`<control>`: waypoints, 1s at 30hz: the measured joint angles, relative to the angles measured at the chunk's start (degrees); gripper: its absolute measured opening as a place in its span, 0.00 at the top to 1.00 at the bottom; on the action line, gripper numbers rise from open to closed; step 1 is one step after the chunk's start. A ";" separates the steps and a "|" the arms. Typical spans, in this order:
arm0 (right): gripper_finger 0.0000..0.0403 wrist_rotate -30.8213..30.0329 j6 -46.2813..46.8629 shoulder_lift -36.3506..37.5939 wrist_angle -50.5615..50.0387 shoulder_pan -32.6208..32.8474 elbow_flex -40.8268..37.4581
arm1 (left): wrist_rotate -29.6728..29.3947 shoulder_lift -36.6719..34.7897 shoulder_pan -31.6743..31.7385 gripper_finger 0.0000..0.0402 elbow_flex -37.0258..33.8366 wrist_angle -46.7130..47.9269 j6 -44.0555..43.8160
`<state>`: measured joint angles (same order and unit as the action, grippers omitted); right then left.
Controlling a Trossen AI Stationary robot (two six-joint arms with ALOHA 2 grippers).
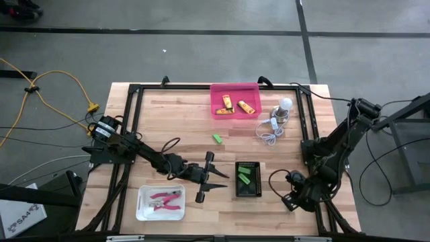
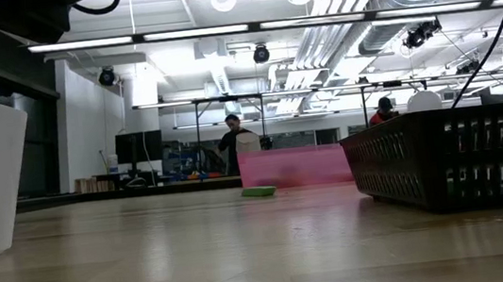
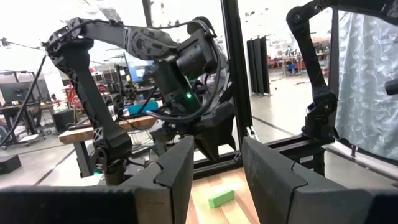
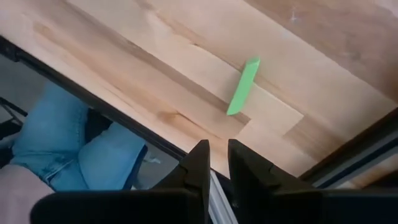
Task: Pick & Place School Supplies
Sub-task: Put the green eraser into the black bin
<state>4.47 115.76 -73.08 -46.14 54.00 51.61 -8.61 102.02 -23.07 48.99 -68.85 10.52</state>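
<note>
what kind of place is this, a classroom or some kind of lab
Most likely a robotics lab or workshop, not a classroom. A wooden table in a black frame stands on a bare grey floor, exposed ducts and strip lights run overhead, and people work at benches with monitors in the background.

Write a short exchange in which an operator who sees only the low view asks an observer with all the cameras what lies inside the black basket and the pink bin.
Operator: From table height I see only the black basket from the side. What is in it?
Observer: Two green blocks lie inside it.
Operator: And the pink bin farther back?
Observer: It holds three yellow-orange pieces.
</note>
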 joint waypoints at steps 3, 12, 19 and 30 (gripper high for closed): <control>0.89 0.10 -0.32 0.00 1.00 0.00 0.00 | -0.17 0.00 0.00 0.67 0.00 -0.95 0.00; 0.89 -0.47 -4.41 -0.07 -7.00 -1.31 7.72 | -0.14 0.00 1.02 0.67 0.02 -2.19 0.00; 0.93 -3.83 -3.48 -4.56 -16.36 -1.49 16.07 | -0.12 0.00 1.31 0.67 0.02 -2.15 0.00; 0.95 1.17 -3.42 -17.19 -11.45 -1.33 16.38 | -0.07 0.00 1.31 0.67 0.02 -2.17 0.00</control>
<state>5.63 112.34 -90.27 -57.59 52.67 67.99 -8.68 102.02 -21.76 49.01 -71.02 10.52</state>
